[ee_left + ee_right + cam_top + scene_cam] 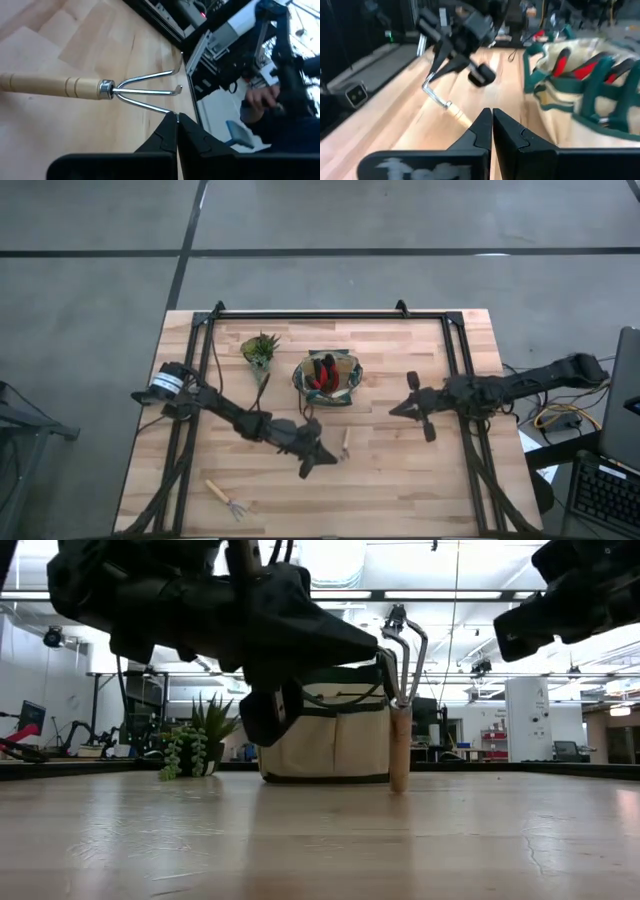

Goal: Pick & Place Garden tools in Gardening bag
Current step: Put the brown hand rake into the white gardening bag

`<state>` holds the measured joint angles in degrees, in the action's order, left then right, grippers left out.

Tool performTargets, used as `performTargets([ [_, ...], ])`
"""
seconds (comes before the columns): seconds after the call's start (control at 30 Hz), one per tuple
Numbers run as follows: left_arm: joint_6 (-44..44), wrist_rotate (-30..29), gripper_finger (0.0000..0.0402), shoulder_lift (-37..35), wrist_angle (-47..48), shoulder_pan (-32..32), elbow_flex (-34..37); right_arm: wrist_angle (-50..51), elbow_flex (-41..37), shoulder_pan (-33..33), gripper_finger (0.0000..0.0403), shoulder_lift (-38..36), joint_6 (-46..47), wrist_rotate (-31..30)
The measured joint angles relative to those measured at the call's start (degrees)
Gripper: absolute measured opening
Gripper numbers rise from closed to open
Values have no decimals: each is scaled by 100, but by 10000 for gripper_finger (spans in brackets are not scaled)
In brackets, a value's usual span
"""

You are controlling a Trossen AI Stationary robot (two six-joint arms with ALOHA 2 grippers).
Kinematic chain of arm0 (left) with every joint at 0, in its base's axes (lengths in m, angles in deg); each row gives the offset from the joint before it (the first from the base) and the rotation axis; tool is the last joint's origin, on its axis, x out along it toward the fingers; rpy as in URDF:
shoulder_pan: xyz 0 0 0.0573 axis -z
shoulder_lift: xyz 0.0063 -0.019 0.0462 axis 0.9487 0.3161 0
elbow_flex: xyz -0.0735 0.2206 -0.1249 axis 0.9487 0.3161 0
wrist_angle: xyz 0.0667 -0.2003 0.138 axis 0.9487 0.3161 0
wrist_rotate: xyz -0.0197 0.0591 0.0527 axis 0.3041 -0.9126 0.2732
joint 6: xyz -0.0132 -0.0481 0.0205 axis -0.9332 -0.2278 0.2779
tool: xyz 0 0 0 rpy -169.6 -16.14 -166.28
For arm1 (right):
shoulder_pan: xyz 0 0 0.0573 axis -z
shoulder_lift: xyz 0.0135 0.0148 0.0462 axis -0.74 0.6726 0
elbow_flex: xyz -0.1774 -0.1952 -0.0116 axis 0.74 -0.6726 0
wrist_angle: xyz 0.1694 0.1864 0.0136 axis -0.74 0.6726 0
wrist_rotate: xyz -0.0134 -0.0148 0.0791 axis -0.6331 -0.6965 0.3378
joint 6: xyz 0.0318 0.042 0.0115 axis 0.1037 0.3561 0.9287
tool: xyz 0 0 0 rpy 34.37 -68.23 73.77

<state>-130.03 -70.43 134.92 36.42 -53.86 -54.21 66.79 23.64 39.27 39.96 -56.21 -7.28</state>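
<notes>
Pale wood marks the handle of the fork [400,745] that is gripped by the left hand [318,457] near the middle of the bench [400,480]. The fork's metal tines are clamped between the closed fingers [167,135], and in the low view it is seen standing upright, handle end down on the bench and tines up, just in front of the bag [325,730]. From above, its long axis is seen running roughly toward the bag [327,377], which stands at the bench's far middle with red-handled tools inside. A second fork [226,497] lies flat near the front left edge, well apart from the hand, tines pointing toward the front right. A small plant [259,348] stands just left of the bag. The right hand [397,411] is held above the bench to the right of the bag, its fingers shut together on nothing
</notes>
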Motion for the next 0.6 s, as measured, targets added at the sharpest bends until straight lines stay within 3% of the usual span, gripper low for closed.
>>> performTargets([
  [0.13,-119,-5,1,0,-85,-45,-2,-287,140,-196,34,790,56,-77],
  [0.3,-209,119,1,0,-326,-72,-2,-1477,149,-417,85,1805,41,-60],
  [0.6,-346,165,0,0,-535,-86,2,-2527,567,-602,177,3642,-726,-56],
])
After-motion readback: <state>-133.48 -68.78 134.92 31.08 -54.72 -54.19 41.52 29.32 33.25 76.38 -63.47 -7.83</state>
